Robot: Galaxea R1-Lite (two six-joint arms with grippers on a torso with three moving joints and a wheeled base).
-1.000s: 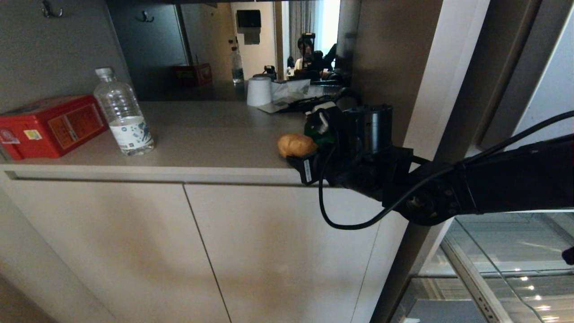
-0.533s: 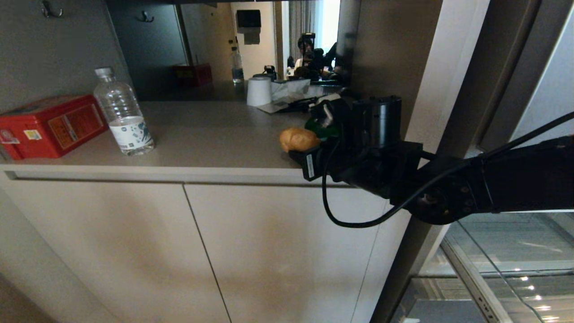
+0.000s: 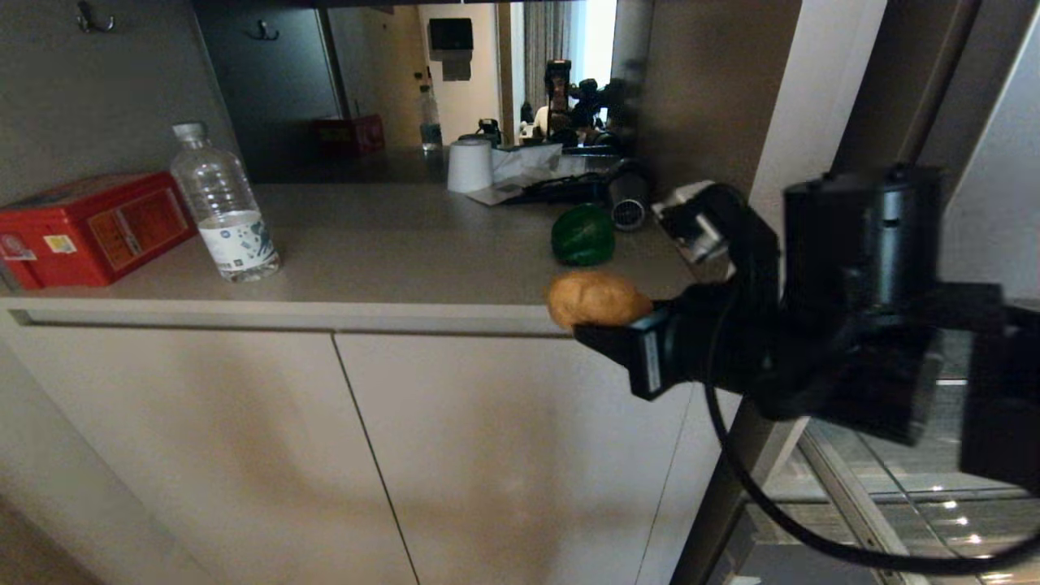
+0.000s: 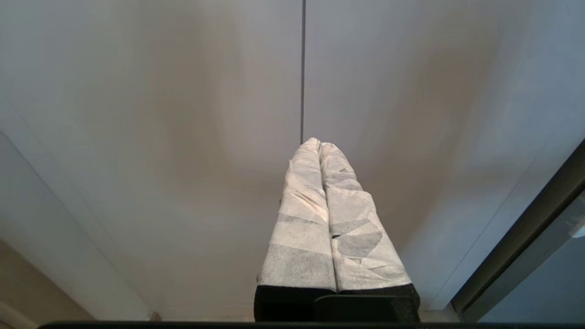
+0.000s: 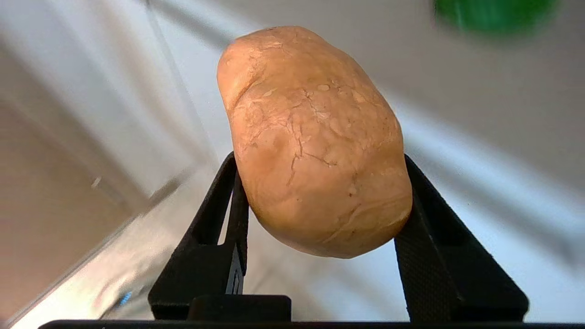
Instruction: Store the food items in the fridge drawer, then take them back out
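Note:
My right gripper [image 3: 619, 313] is shut on the tan-brown potato [image 3: 597, 299], holding it in the air just in front of the counter's front edge. In the right wrist view the potato [image 5: 311, 137] sits between the two black fingers [image 5: 228, 205], well clear of any surface. The dark green bell pepper [image 3: 582, 234] lies on the counter [image 3: 390, 252] behind the potato. The see-through fridge drawer [image 3: 853, 504], with its pale rail, shows at the lower right under my right arm. My left gripper [image 4: 318, 144] is shut and empty, facing the cabinet doors.
A red box [image 3: 89, 227] and a clear water bottle [image 3: 223, 207] stand at the counter's left. A white cup [image 3: 470, 165] and dark clutter sit at the back by a mirror. Beige cabinet doors [image 3: 244, 447] fill the space below the counter.
My right gripper has lifted the potato off the counter and drawn it back and to the right, past the counter's edge. The pepper, once partly hidden by the arm, now shows in full.

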